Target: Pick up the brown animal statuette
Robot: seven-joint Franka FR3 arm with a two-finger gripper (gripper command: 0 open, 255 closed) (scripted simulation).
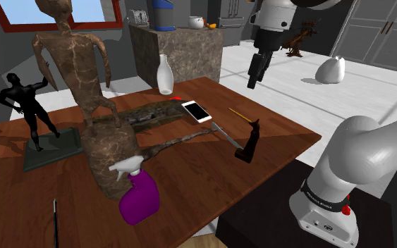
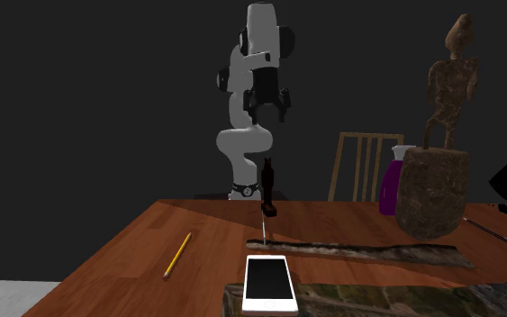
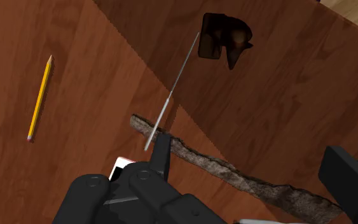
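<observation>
Approach step: my gripper hung open and empty high above the table, the brown animal statuette upright near the edge beside a thin grey rod; next, I judged, centre over it, then descend.

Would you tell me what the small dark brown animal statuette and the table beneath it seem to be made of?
Small dark brown animal statuette: possibly carved wood or glazed ceramic; dark, faintly glossy highlights. Reddish-brown table: wood planks, smooth finish; grain and plank seams show.
</observation>
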